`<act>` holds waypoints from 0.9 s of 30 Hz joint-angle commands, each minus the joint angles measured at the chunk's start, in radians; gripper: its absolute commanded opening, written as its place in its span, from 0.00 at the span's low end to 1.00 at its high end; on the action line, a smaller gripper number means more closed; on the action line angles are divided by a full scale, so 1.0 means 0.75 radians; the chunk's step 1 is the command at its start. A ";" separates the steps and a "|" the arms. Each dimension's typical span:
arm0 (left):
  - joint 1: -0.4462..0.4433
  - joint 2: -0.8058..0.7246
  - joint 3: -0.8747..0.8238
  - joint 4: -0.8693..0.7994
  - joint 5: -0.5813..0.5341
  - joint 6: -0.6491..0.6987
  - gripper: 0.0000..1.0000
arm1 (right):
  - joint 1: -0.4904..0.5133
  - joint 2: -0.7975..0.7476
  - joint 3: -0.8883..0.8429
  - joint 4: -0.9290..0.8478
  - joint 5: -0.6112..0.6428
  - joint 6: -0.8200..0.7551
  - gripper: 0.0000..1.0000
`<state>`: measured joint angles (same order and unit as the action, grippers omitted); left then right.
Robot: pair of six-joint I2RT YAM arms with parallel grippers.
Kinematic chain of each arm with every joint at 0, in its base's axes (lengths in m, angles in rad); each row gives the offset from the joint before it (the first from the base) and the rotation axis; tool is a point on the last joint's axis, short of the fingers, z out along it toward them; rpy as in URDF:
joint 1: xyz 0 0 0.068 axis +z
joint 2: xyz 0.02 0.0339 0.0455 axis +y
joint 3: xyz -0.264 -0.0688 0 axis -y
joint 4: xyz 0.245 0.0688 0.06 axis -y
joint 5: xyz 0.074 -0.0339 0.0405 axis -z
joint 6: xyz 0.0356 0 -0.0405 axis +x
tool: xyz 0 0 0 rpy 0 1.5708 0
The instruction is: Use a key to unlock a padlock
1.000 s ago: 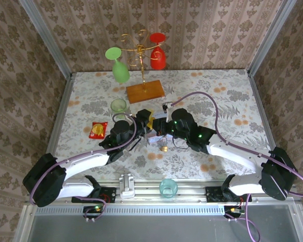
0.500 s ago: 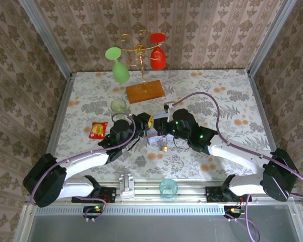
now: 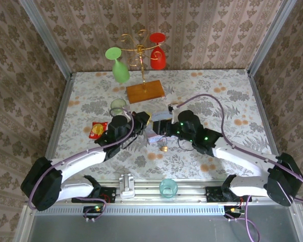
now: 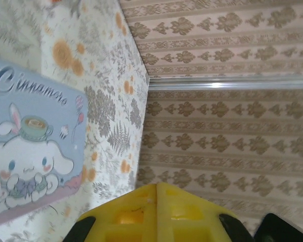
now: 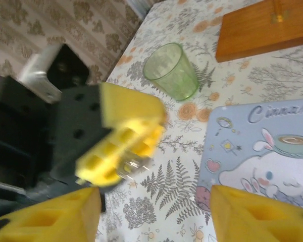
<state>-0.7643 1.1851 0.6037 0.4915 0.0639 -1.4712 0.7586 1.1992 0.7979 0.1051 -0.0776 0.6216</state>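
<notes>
In the right wrist view my left gripper [image 5: 130, 154] is shut on the key [image 5: 135, 166], a small silvery piece that sticks out below its yellow fingertips. Its own wrist view has the yellow pads [image 4: 141, 214] pressed together, and the key is hidden there. My right gripper [image 5: 154, 217] is open, with bare cloth between its fingers, just right of the left gripper. From above, the left gripper [image 3: 142, 120] and right gripper [image 3: 160, 130] face each other over a pale blue tin [image 3: 161, 116]. The brass padlock [image 3: 163, 148] lies on the cloth in front of that tin, with neither gripper touching it.
The pale blue cartoon tin [image 5: 262, 151] lies flat under both grippers. A green cup [image 3: 118, 106] stands to the left behind them. The wooden base [image 3: 145, 91] of a glass rack is at the back. A gold-and-red packet [image 3: 97, 130] lies left and a teal cup [image 3: 167, 187] stands near the front edge.
My left gripper has shut on the key. My right gripper has opened and drawn back a little to the right. The padlock has not moved.
</notes>
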 commanded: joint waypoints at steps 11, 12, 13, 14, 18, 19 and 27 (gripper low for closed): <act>0.037 -0.083 0.248 -0.135 0.539 1.155 0.00 | -0.267 -0.218 -0.193 0.463 -0.702 0.089 0.67; 0.036 -0.097 0.259 -0.163 0.544 1.189 0.00 | -0.265 -0.217 -0.193 0.476 -0.715 0.085 0.66; 0.039 -0.111 0.260 -0.172 0.547 1.208 0.00 | -0.265 -0.212 -0.189 0.481 -0.729 0.078 0.66; 0.039 -0.122 0.257 -0.172 0.545 1.215 0.00 | -0.264 -0.203 -0.185 0.487 -0.742 0.076 0.65; 0.039 -0.141 0.242 -0.096 0.559 1.196 0.00 | -0.256 -0.157 -0.186 0.615 -0.783 0.118 0.64; 0.039 -0.138 0.242 -0.074 0.564 1.190 0.00 | -0.248 -0.139 -0.184 0.655 -0.787 0.129 0.63; 0.026 -0.128 0.233 0.080 0.579 1.121 0.00 | -0.224 -0.035 -0.155 0.812 -0.830 0.171 0.52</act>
<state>-0.7444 1.0912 0.7662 0.4805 0.4728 -0.6281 0.5835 1.1603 0.6594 0.6144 -0.6582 0.7277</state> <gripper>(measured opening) 0.044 0.529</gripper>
